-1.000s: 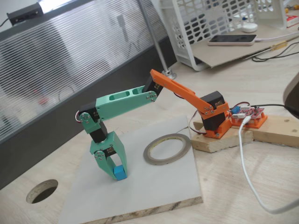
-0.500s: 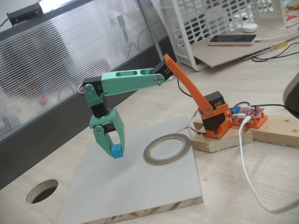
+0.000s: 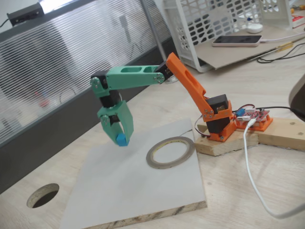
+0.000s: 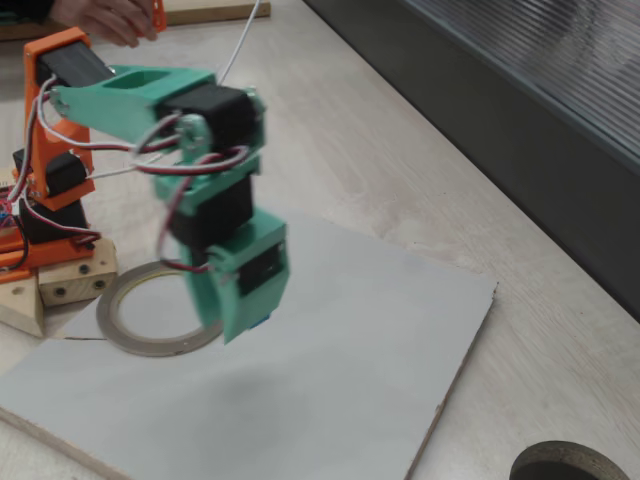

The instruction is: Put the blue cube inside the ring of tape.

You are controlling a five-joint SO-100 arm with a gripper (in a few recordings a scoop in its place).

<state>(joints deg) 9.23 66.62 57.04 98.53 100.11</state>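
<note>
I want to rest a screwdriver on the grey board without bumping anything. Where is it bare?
The grey board is bare in front of the ring of tape, toward the near edge. Avoid the gripper, which is carrying the blue cube.

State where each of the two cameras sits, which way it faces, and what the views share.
A fixed view: raised at the table's front, looking down across the grey board toward the ribbed panel; the whole green-and-orange arm shows, its gripper holding the tiny sky-blue plastic cube in the air.
Another fixed view: raised beyond the board's far side, looking back down; green forearm and gripper fill the centre, orange base at left.
Shared: the flat grey-brown ring of tape, board, gripper and round table hole.
</note>
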